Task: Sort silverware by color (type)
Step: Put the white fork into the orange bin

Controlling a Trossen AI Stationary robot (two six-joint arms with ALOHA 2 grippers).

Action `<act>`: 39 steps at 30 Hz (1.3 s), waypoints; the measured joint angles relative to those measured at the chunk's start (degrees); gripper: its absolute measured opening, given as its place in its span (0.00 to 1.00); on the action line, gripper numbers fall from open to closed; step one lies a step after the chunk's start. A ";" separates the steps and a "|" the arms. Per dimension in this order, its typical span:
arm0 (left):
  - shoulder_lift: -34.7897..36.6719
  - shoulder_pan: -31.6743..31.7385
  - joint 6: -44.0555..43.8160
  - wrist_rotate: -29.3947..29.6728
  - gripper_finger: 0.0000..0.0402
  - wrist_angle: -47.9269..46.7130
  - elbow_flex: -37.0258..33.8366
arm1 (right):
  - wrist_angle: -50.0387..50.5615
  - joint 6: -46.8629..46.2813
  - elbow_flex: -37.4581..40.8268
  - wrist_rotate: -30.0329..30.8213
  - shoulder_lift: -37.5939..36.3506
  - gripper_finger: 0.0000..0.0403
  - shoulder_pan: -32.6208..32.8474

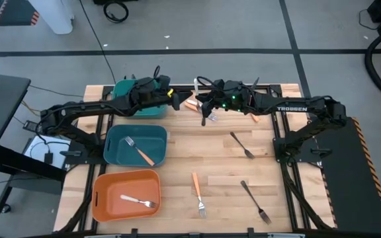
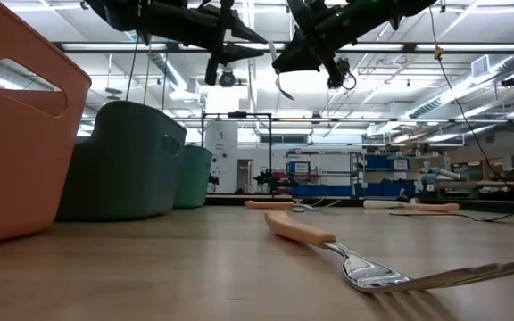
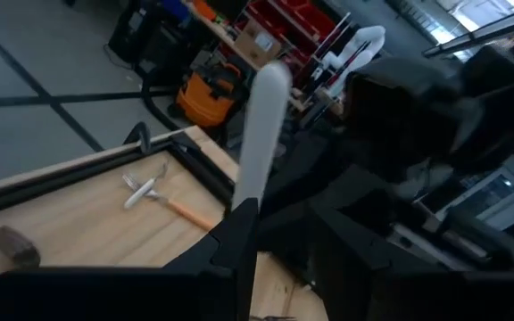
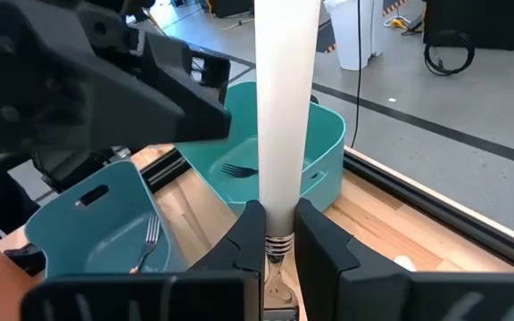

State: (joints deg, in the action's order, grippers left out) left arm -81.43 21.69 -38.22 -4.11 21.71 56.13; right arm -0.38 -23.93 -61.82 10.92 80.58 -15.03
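A fork with a cream handle [image 4: 284,107] is held high over the far middle of the table, with my right gripper [image 4: 279,223] [image 1: 206,108] shut on it. Its metal tines [image 2: 283,87] curve down below that gripper. My left gripper [image 3: 279,223] [image 1: 177,99] faces it from the table's left and stands open. The handle's free end [image 3: 264,116] rises beside one of its fingers [image 3: 239,234]. More silverware lies on the table and in the bins. My right gripper pinches the fork between its two fingers at the handle's lower end, by the metal neck [image 4: 279,236]. It comes from the table's right, about level, and the handle runs on past the fingertips. The fork is lifted clear of the table. My left gripper has the handle close against one finger; I cannot tell whether it touches.
A teal bin [image 1: 119,153] holds an orange-handled fork. An orange bin [image 1: 104,198] holds a cream-handled one. A second teal bin [image 4: 328,143] under the left arm holds a black fork. Two black forks [image 1: 241,144] [image 1: 255,201] and an orange-handled fork [image 1: 198,193] lie on the boards.
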 joint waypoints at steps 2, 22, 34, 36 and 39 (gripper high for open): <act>0.00 0.00 0.14 0.01 0.26 -0.51 0.50 | -0.02 -0.13 0.00 0.23 0.00 0.11 0.04; -7.30 -1.25 4.88 1.38 0.26 -9.89 12.36 | 0.42 -0.32 -0.15 2.55 -0.12 0.11 1.99; -7.19 -0.66 8.74 2.98 0.09 -10.99 12.53 | 1.03 0.06 -0.09 2.49 0.00 0.11 2.29; -7.19 -0.76 9.00 3.02 0.09 -10.99 12.51 | 1.01 0.09 -0.07 2.47 0.00 0.12 2.29; -7.17 -0.96 9.73 2.99 0.09 -11.13 12.51 | 1.01 0.15 -0.04 1.67 -0.02 0.14 2.21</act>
State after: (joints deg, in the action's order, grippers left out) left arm -88.60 20.73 -28.50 -1.12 10.58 68.64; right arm 0.63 -23.78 -61.87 12.60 80.55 -12.81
